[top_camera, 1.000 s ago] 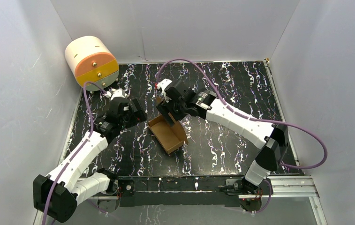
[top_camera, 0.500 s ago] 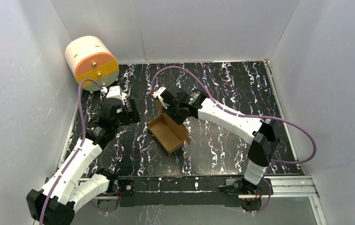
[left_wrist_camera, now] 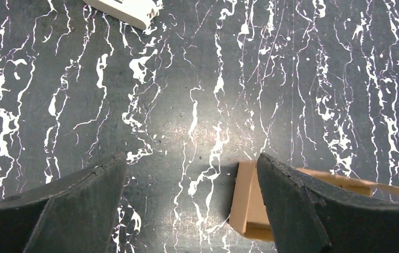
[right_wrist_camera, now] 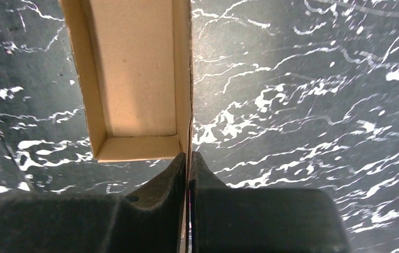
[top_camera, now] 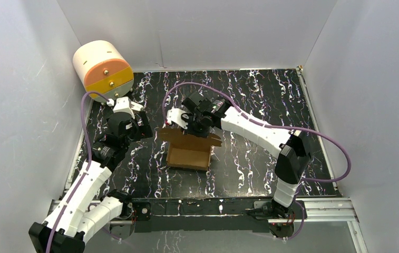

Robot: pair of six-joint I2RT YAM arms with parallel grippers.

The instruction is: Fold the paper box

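Brown paper box (top_camera: 189,154) — formerly diagonal, now square-on

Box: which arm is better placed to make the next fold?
Right. The right gripper is shut on the box's lid flap; the left gripper is open beside the box, holding nothing.

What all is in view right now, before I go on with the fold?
paper box: one, brown, middle of the table, top open.
drawer unit: one, cream, orange and yellow, far left corner.
table: one, black with white veins, under everything.
walls: three, white, at the left, far and right sides.
cables: two, purple, one looping off each arm.
arms: two, white and black, bases at the near edge.
left pincer: one, black, open, over bare table beside the box.
right pincer: one, black, shut on the lid flap of the box.
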